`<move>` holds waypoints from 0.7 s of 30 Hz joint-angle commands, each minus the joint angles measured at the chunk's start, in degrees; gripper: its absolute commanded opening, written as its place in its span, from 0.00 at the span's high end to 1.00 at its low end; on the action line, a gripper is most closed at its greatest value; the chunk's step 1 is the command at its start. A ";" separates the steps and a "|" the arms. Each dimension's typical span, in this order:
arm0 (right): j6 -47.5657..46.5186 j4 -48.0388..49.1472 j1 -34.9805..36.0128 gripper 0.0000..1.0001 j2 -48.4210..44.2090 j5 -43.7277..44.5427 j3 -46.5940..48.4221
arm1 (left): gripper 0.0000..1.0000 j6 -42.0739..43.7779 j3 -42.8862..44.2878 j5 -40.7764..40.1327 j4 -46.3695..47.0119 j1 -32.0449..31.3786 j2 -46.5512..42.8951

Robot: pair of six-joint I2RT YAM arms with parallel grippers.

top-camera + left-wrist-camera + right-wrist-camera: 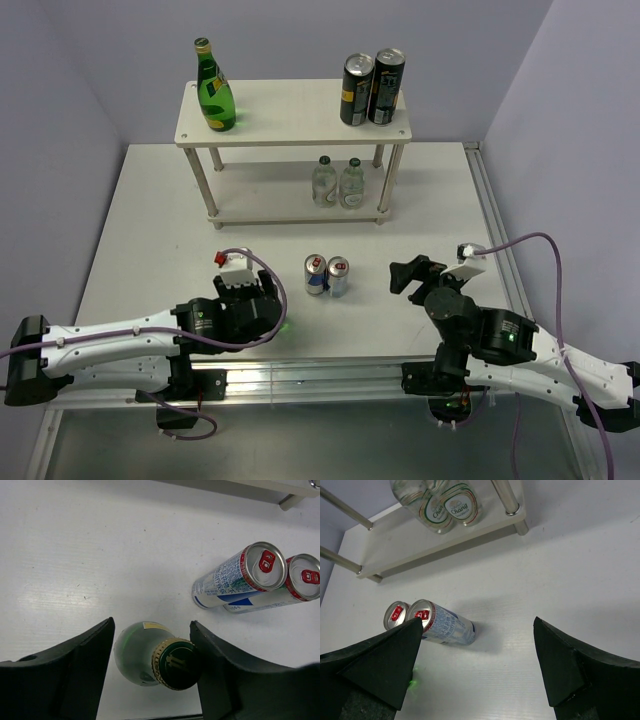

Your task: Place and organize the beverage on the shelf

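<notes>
A green glass bottle with a yellow label stands on the table between my left gripper's open fingers; its cap touches the right finger, and a small gap shows at the left finger. In the top view my left gripper hides this bottle. A second green bottle stands on the shelf's top board. Two clear bottles stand on the lower board. Two silver-blue-red cans stand together mid-table. My right gripper is open and empty, right of the cans.
Two tall dark cans stand at the right end of the shelf's top board. The white table ends at a metal rail at the near edge. Purple walls close in at the back and sides.
</notes>
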 commanded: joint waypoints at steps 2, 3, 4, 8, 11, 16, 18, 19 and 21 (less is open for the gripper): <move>1.60 -0.89 0.36 0.02 -0.33 2.32 -0.23 | 0.36 0.16 0.58 -4.03 3.36 -0.32 1.00; 1.60 -0.89 0.28 0.02 -0.24 2.32 -0.32 | 0.39 0.59 0.93 -4.47 3.45 -0.32 1.44; 1.69 -0.89 0.36 0.02 -0.15 2.32 -0.32 | 0.41 0.68 1.19 -4.74 3.36 -0.32 1.80; 1.78 -1.16 0.36 0.03 -0.32 2.67 -0.41 | 0.62 1.39 2.95 -5.44 3.28 -0.32 4.34; 1.69 -0.81 0.28 0.03 -0.68 2.76 -0.58 | 0.90 0.34 4.27 -6.05 1.87 -0.32 6.01; 1.95 -1.16 0.28 0.04 -1.03 2.94 -0.67 | 1.00 0.16 7.69 -7.37 -0.85 -0.32 8.21; 2.13 -1.07 0.36 0.04 -1.20 3.02 -0.67 | 1.00 1.20 11.38 -9.21 -3.40 -0.32 9.18; 2.04 -1.16 0.28 0.04 -1.38 3.02 -0.76 | 1.00 1.82 12.87 -10.09 -4.28 -0.32 9.62; 2.22 -1.24 0.36 0.04 -1.73 3.11 -0.85 | 1.00 5.23 17.53 -12.81 -5.34 -0.32 9.88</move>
